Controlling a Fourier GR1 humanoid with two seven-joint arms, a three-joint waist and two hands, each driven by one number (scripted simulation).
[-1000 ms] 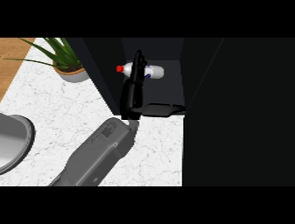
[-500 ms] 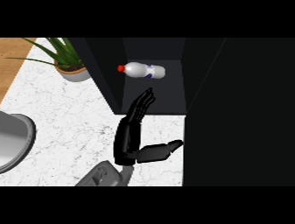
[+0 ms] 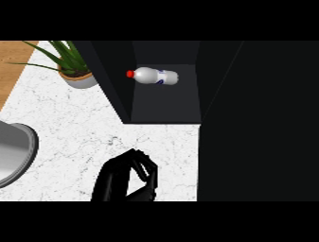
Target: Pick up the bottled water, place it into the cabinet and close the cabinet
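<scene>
The bottled water (image 3: 155, 76), white with a red cap, lies on its side on the dark shelf inside the open cabinet (image 3: 165, 104), cap pointing left. My left hand (image 3: 123, 178) is low on the counter near the view's bottom edge, well short of the cabinet and apart from the bottle. Its fingers are loosely bent and hold nothing. My right hand does not show.
A broad black panel (image 3: 267, 118), seemingly the cabinet's door, fills the right side. A potted plant (image 3: 75, 75) stands left of the cabinet. A large grey round vessel (image 3: 1, 153) sits at the left edge on the white marble counter (image 3: 78, 123).
My left hand has drawn back out of the cabinet and down toward the bottom edge. Its fingers went from straight to loosely bent. The bottle stays lying on the shelf.
</scene>
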